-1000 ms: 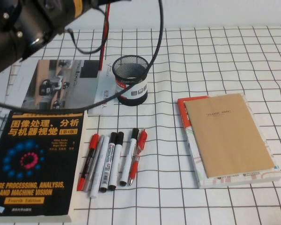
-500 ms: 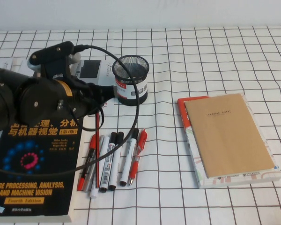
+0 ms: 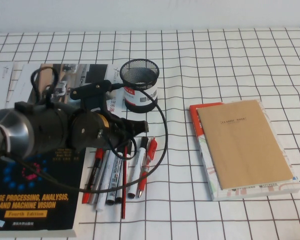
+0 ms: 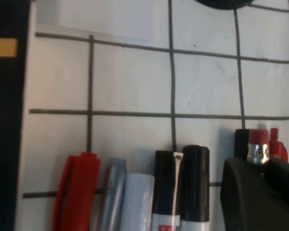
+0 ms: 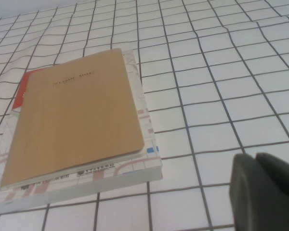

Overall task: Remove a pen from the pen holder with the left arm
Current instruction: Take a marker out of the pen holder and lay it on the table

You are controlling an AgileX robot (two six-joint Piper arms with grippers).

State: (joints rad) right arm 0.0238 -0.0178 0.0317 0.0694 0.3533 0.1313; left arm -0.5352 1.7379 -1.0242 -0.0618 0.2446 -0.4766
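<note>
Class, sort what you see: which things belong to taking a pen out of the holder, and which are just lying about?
In the job: pen holder, thin red pen, left gripper shut on it above the loose pens.

Lying about: loose pens, textbook, magazine, notebook stack; right gripper near that stack.

**Left arm** (image 3: 45,132): rounded, glossy black casings are joined by a yellow ring (image 3: 106,130); a thin black cable (image 3: 165,131) is looped alongside. **Left gripper** (image 3: 132,128), at the arm's tip, and **right gripper** (image 5: 257,166) are fitted with matte black fingers.
</note>
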